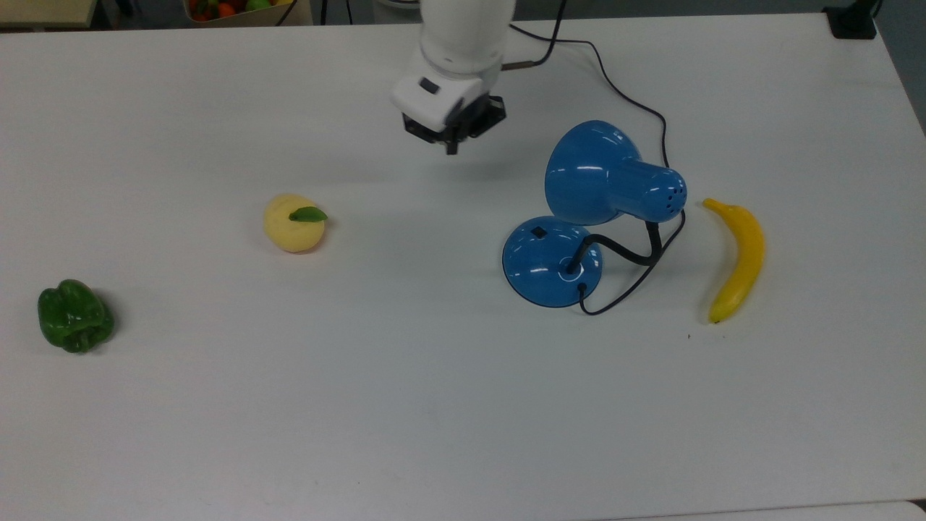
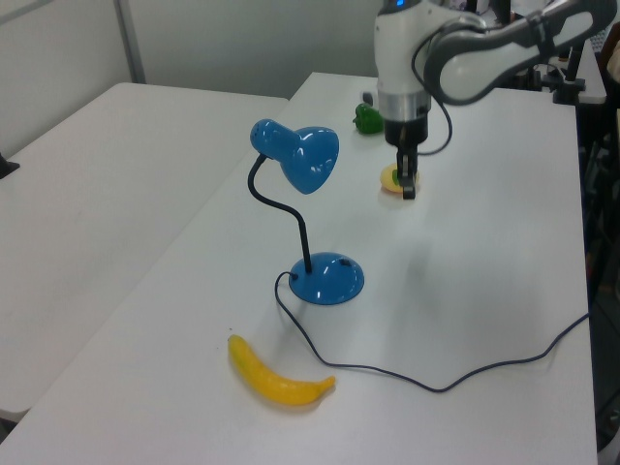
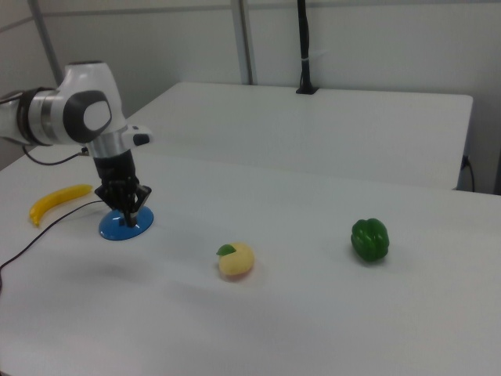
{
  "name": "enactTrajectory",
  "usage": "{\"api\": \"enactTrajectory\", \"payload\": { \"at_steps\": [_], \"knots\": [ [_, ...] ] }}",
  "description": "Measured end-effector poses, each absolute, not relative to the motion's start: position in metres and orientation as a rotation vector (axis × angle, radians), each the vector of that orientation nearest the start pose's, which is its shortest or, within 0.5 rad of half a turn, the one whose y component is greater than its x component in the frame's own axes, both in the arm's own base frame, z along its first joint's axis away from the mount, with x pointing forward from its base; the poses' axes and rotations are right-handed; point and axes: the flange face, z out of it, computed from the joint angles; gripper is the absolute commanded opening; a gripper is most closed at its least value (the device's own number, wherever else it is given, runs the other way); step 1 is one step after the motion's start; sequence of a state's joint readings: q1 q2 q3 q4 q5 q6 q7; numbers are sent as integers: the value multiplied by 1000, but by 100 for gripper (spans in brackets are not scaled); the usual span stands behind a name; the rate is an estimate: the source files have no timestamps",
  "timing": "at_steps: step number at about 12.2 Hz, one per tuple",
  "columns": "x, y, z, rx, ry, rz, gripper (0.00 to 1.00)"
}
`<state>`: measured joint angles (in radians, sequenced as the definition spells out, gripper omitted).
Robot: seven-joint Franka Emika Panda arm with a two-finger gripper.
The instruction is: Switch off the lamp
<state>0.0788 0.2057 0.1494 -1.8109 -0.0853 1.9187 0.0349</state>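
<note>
The glossy blue lamp stands right of centre in the top view, its round base (image 1: 539,271) on the table and its bell shade (image 1: 600,174) tipped over it on a black gooseneck. A small black switch (image 1: 539,232) shows uncovered on the base. The black cord (image 1: 651,116) runs off toward the back. My gripper (image 1: 452,143) hangs in the air up and to the top view's left of the shade, shut on nothing, well clear of the lamp. In the left view the gripper (image 2: 408,184) is beyond the lamp base (image 2: 326,281), and in the right view the gripper (image 3: 129,210) stands in front of the base (image 3: 117,229).
A yellow banana (image 1: 738,260) lies on the white table at the top view's right of the lamp. A yellow fruit with a green leaf (image 1: 293,223) and a green pepper (image 1: 74,316) sit toward the top view's left. The lamp's cord (image 2: 465,373) trails across the table.
</note>
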Motion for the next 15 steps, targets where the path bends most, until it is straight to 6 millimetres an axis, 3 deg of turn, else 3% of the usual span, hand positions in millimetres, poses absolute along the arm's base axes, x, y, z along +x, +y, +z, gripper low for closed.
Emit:
{"api": "enactTrajectory", "payload": {
  "at_steps": [5, 8, 9, 10, 11, 15],
  "knots": [
    [578, 46, 535, -3226, -82, 108, 0],
    [556, 15, 585, -3228, 12, 31, 6],
    [549, 13, 594, -3229, 19, 35, 28],
    [546, 13, 602, -3229, 27, 40, 67],
    [543, 10, 611, -3229, 39, 46, 99],
    [541, 4, 623, -3228, 61, 50, 100]
  ]
}}
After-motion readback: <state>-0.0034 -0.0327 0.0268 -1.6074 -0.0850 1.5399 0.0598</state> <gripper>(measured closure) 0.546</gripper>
